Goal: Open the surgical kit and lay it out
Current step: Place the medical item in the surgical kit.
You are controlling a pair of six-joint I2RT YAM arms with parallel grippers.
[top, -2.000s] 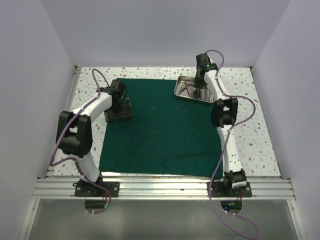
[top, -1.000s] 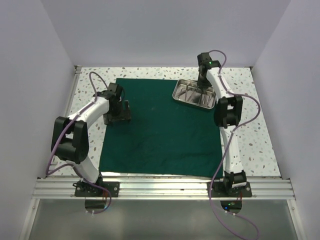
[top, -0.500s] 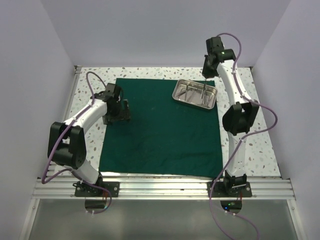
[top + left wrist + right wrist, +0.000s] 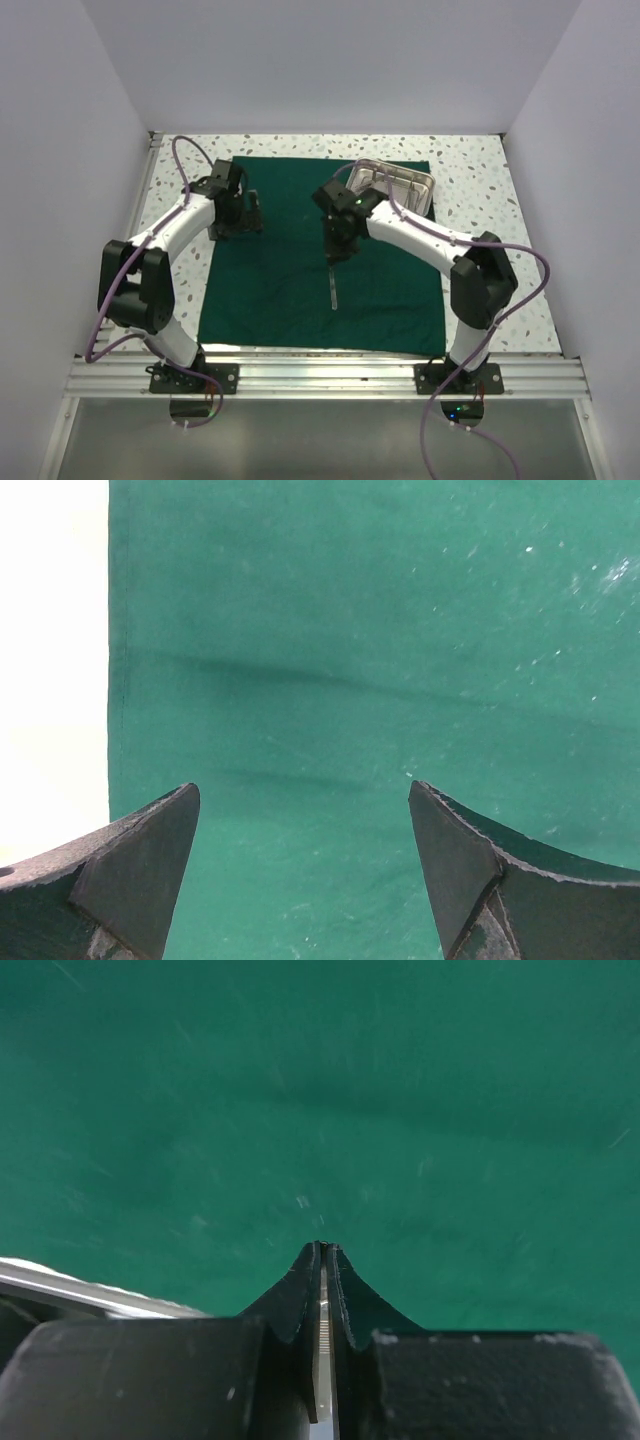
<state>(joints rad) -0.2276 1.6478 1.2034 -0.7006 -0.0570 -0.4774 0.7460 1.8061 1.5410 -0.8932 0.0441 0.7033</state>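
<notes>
The right gripper (image 4: 322, 1255) is closed tight on a slim silver instrument (image 4: 332, 290). In the right wrist view a thin ridged metal strip shows, pinched between the two black fingers (image 4: 295, 1305), with no gap around it. From above, this gripper sits over the middle of the dark green cloth (image 4: 280, 290). The instrument runs from it toward 6 o'clock as a thin bright line. It cannot be told whether its free end touches the cloth.

The left gripper (image 4: 302, 800) is spread wide and holds nothing. Its two dark fingers (image 4: 140, 865) stand well apart over bare cloth. It is at the cloth's 10 o'clock corner, just inside the cloth's left edge.

The cloth is opened out flat as one large square, with a few soft creases. A shiny rectangular steel tray (image 4: 428, 190) rests on the cloth's 1 o'clock corner. The right arm crosses in front of the tray's near left part, and what lies inside the tray is too small to make out. A pale speckled table (image 4: 490, 250) shows around the cloth.
</notes>
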